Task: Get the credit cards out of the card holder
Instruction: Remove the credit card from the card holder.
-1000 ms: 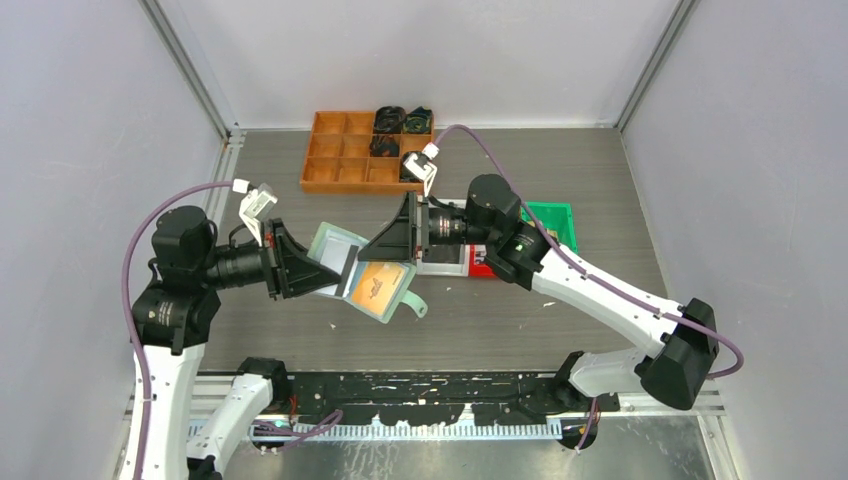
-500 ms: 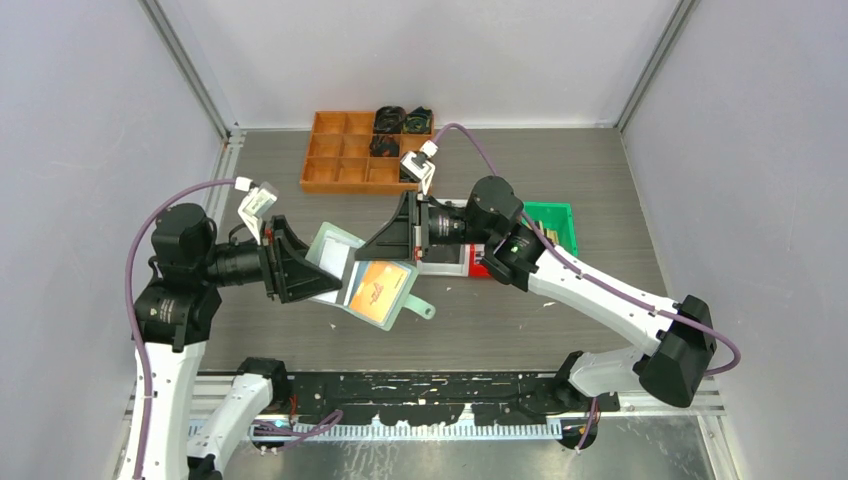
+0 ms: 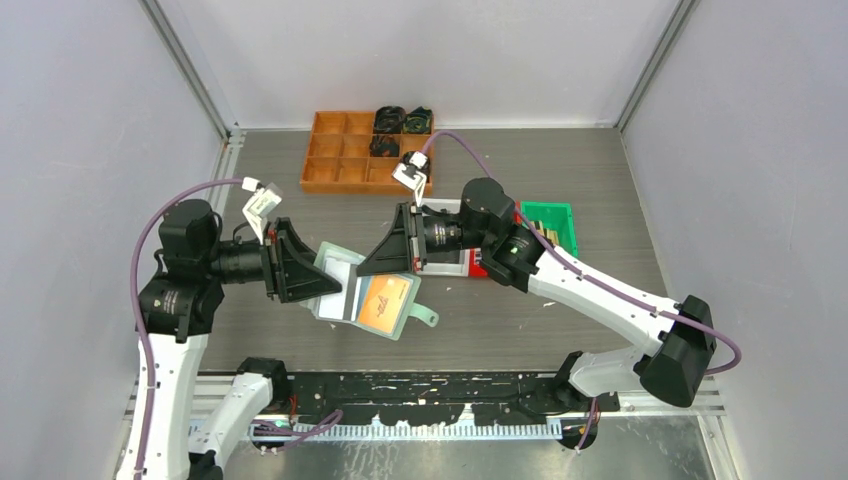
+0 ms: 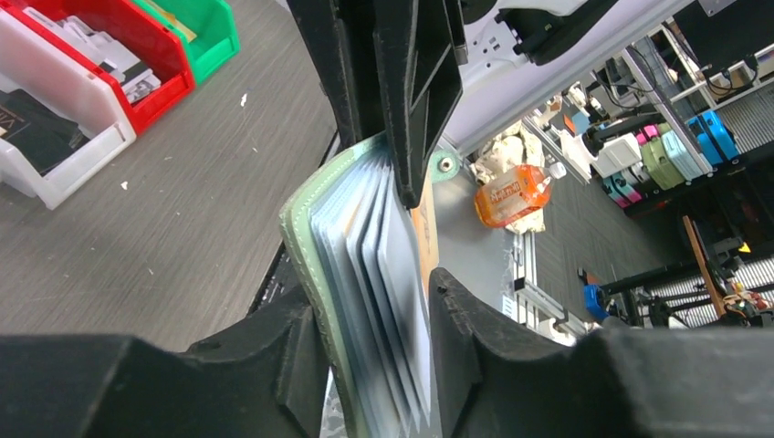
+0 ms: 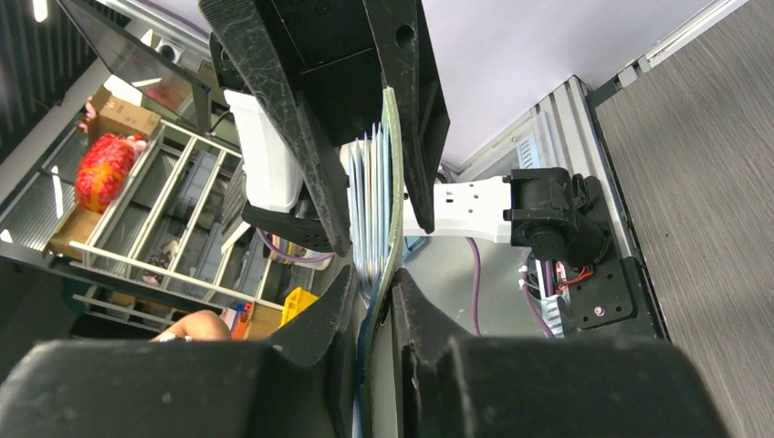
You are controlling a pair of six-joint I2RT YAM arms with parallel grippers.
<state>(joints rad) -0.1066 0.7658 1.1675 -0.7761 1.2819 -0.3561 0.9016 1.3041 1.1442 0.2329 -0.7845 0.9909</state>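
Sage-green card holder (image 3: 338, 260), orange-topped credit cards (image 3: 385, 298) inside, clenched by right tool, left tool (image 4: 376, 315) part open around it; print illegible.

i count one card holder (image 3: 338, 262), and i place everything else from it. inside it is one orange card (image 3: 385, 298), plus roughly four pale credit cards (image 4: 379, 246) fanned edge-on; the exact number is unclear. beyond it to the right are one white bin (image 4: 78, 155), one red bin (image 4: 160, 87) and one green bin (image 4: 214, 41). farther behind it is one orange tray (image 3: 335, 165) holding four black coiled items (image 3: 390, 119) that i can make out.
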